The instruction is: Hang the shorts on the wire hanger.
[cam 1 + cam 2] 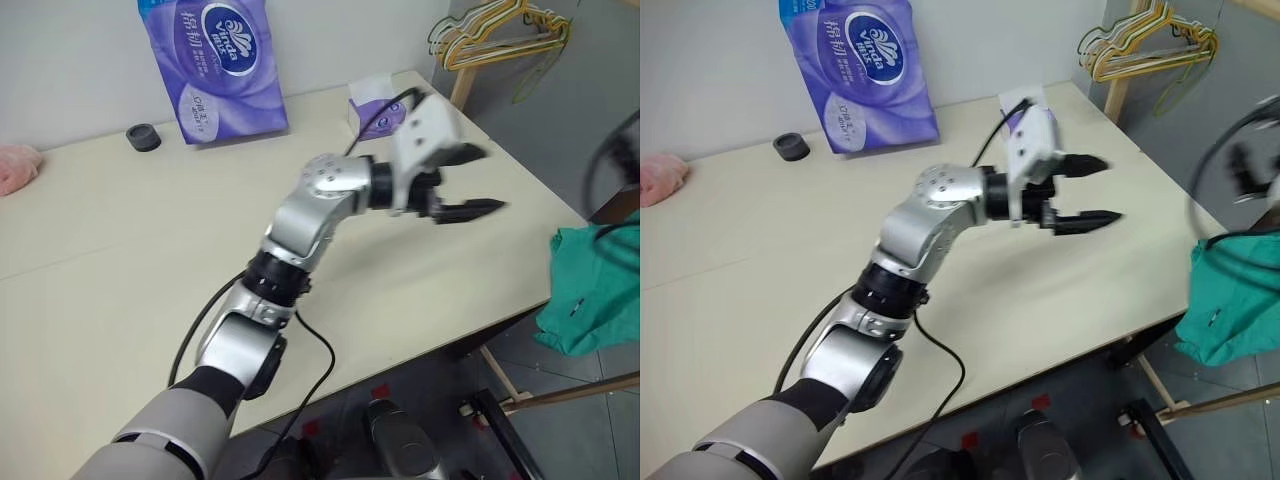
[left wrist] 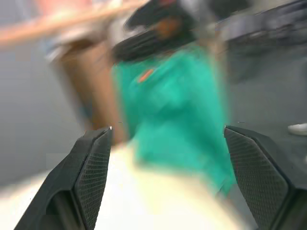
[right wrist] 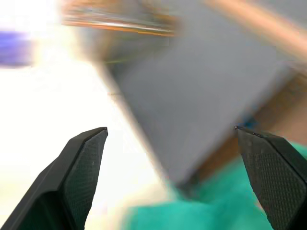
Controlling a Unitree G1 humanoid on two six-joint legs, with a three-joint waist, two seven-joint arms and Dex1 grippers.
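A pale cream table (image 1: pixel 120 260) stands against a light wall (image 1: pixel 70 60), above dark grey floor (image 1: pixel 590 440).

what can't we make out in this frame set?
- Teal-green cloth shorts: cut off by the head views' right edge; what holds them up cannot be told.
- Right arm's cable: a blurred dark streak at the head views' right edge.
- Left wrist view: shorts smeared by motion blur between the open left gripper fingers.
- Right gripper: open, background blurred.

Left arm outstretched, left pincer (image 1: pixel 478 181) gaping, right pincer (image 3: pixel 170 136) spread wide
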